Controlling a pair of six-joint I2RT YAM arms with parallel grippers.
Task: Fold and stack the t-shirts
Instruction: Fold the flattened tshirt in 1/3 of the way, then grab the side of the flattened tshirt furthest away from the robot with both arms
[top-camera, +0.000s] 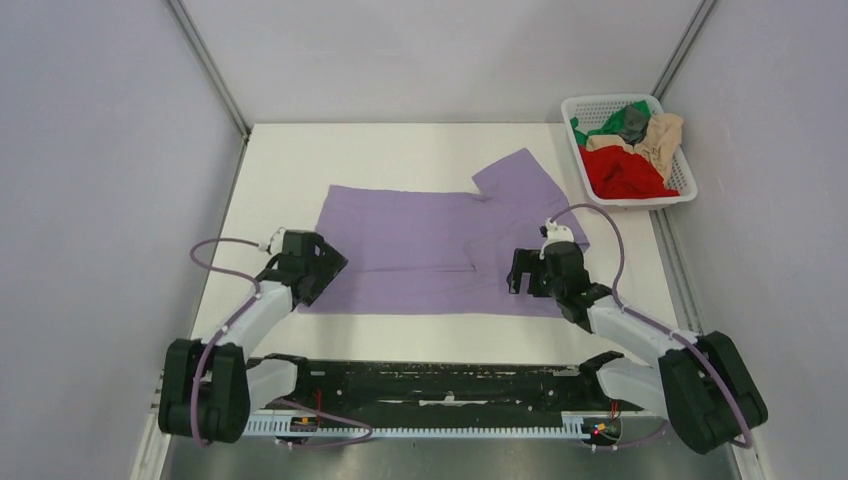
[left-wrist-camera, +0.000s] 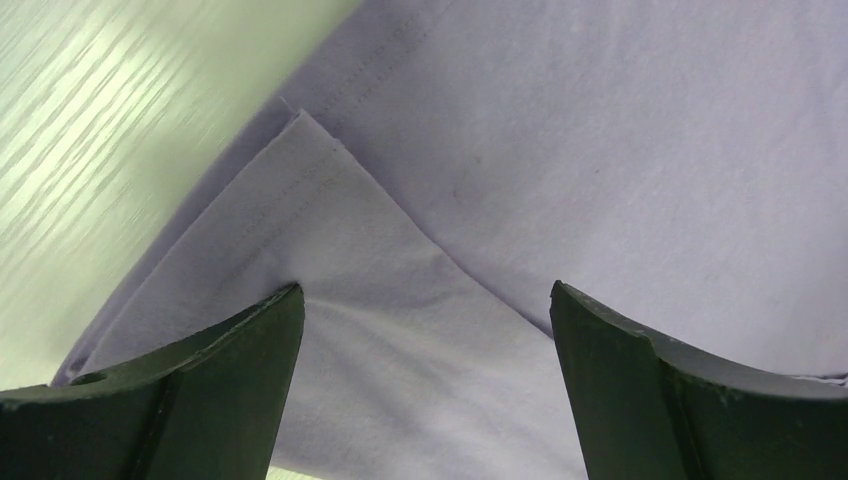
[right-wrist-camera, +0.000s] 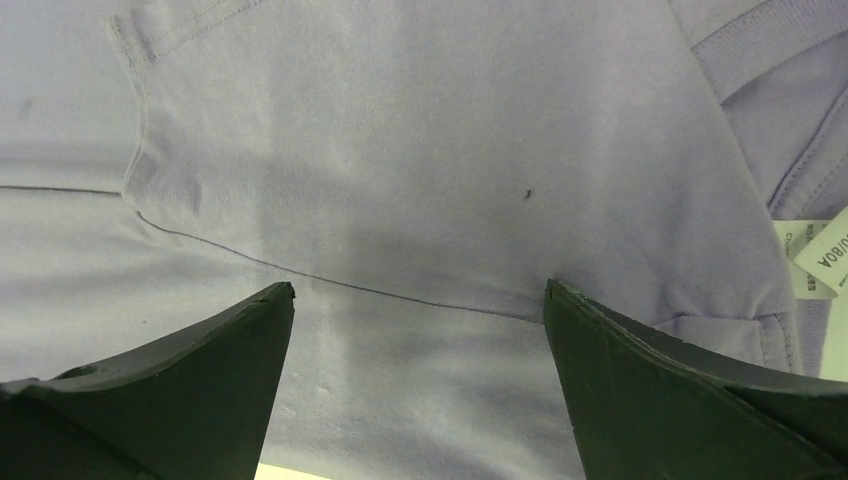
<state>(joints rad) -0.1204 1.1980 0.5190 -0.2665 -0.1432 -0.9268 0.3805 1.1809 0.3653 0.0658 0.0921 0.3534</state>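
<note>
A lilac t-shirt (top-camera: 420, 245) lies spread on the white table, its near edge folded over, one sleeve sticking out at the back right. My left gripper (top-camera: 322, 270) is open over the shirt's near left corner; in the left wrist view the folded corner (left-wrist-camera: 330, 230) lies between the open jaws (left-wrist-camera: 427, 300). My right gripper (top-camera: 528, 272) is open over the shirt's near right part; in the right wrist view the fold edge (right-wrist-camera: 400, 290) runs between its jaws (right-wrist-camera: 420, 295), and the collar with its white label (right-wrist-camera: 815, 255) shows at the right.
A white basket (top-camera: 680, 185) at the back right holds red, green, beige and grey clothes. Grey walls stand on both sides. The table's bare white strip (top-camera: 430, 335) runs along the near edge of the shirt.
</note>
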